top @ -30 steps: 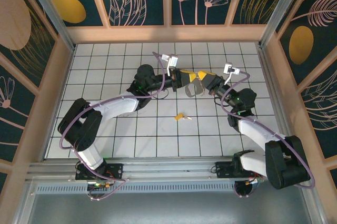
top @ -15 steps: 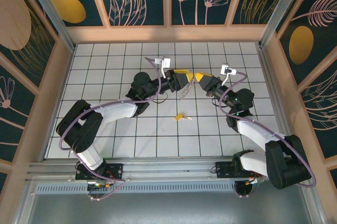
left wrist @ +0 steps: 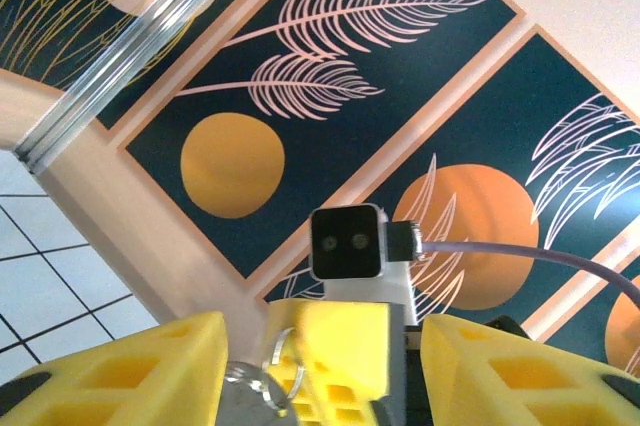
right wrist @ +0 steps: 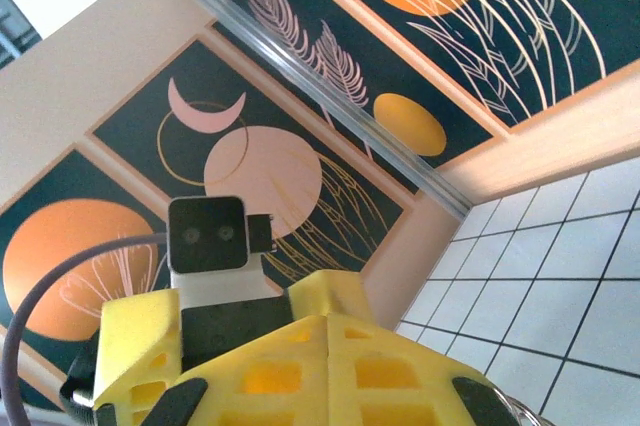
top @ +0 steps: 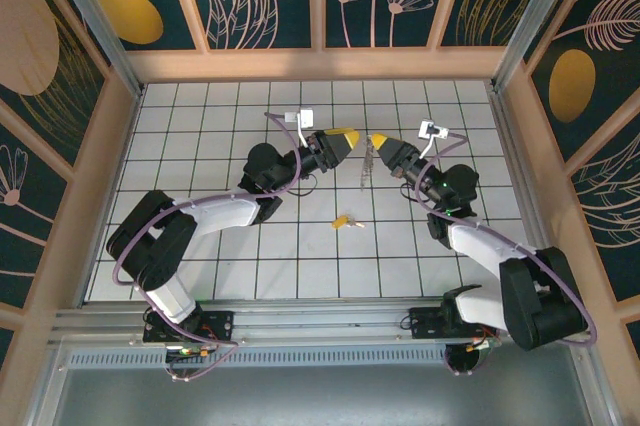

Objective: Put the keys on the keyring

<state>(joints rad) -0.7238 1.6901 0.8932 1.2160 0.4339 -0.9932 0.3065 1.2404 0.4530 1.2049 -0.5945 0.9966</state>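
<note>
Metal held high: pinches keyring (top: 367, 161) in fully closed right tool (top: 377, 141), dangling it above bench (top: 300, 266), seemingly to present the loop for threading. Poses left tool (top: 350, 136) opposite, jaws half apart, empty. Leaves yellow-headed key (top: 344, 220) flat on tiles, unthreaded.

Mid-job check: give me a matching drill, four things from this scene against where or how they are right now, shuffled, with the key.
Things:
1. left gripper
2. right gripper
3. keyring
4. yellow-headed key

States:
A. lying flat on the table, nearer the arm bases than both grippers
B. shut, pinching the ring
C. open
D. dangling between the two grippers

Pairs: 1-C, 2-B, 3-D, 4-A
</note>
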